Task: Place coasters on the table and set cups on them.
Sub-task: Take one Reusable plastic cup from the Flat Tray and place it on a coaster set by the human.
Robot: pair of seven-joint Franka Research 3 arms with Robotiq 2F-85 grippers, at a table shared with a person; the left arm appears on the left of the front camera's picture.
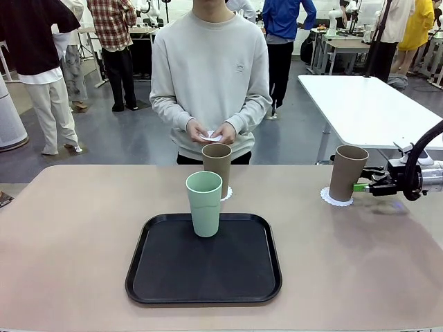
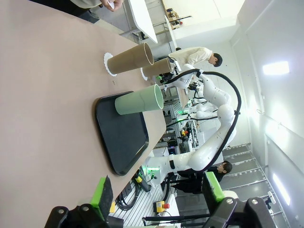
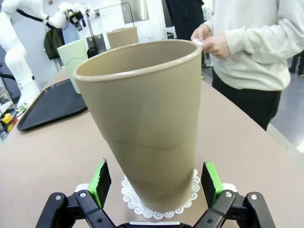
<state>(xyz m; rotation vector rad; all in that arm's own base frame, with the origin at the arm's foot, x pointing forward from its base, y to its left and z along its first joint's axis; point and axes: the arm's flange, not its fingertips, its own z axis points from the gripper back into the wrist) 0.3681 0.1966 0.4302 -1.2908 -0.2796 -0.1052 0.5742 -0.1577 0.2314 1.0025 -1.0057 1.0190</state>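
Observation:
A brown cup [image 1: 347,173] stands on a lacy white coaster [image 1: 336,198] at the table's [image 1: 83,228] right. My right gripper [image 1: 361,186] is open at its base. In the right wrist view that cup [image 3: 147,109] rises between the green pads [image 3: 100,183], clear of both, on its coaster [image 3: 164,197]. A second brown cup [image 1: 217,160] stands on a coaster [image 1: 227,193] at the far middle. The mint green cup [image 1: 204,203] is on the black tray [image 1: 203,277]. The person's hands hold a third coaster [image 1: 210,135]. My left gripper [image 2: 159,190] is open and holds nothing.
The tray lies at the middle front of the table. The person stands at the far edge behind the middle cup. A white table [image 1: 367,104] is beyond the right side. In the left wrist view the tray [image 2: 124,142] and cups [image 2: 140,102] lie far ahead.

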